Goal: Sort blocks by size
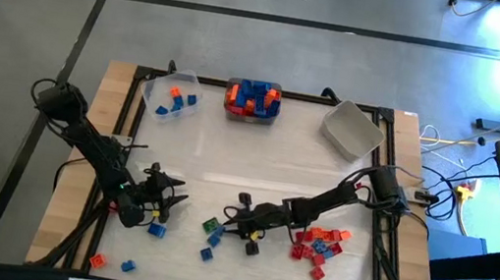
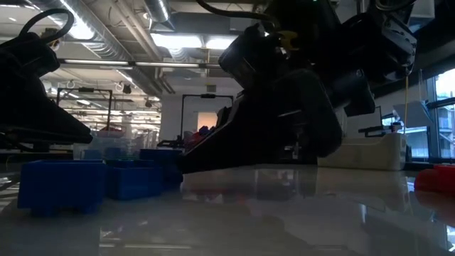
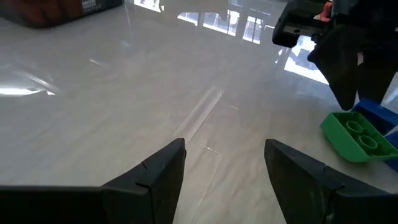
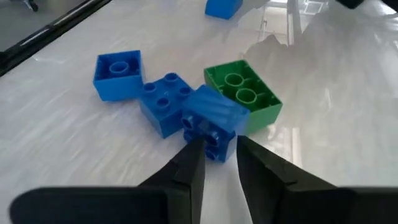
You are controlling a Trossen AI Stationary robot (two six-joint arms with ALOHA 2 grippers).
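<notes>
While the right gripper [image 4: 216,149] sits low over the front middle of the table [image 1: 257,161], its fingers [image 4: 186,165] are drawn in close on a tilted blue brick [image 4: 211,121]; contact looks made at the brick's near lower edge, though a firm hold cannot be confirmed. That brick leans against a second blue brick [image 4: 163,102], with a green brick [image 4: 244,93] just beside and a hollow-side-up blue one [image 4: 118,73] near. Judgement: hard moulded plastic, light, stiff, glossy; likely to skid on the smooth table or twist out of an edge pinch. Best hold: two flat opposite side walls, jaws square, below the studs. Left gripper [image 3: 224,165] hovers spread over bare table, front left, nothing between its fingers. Other bricks: red pile [image 1: 316,247] front right; mixed bin [image 1: 253,101] at the back.
</notes>
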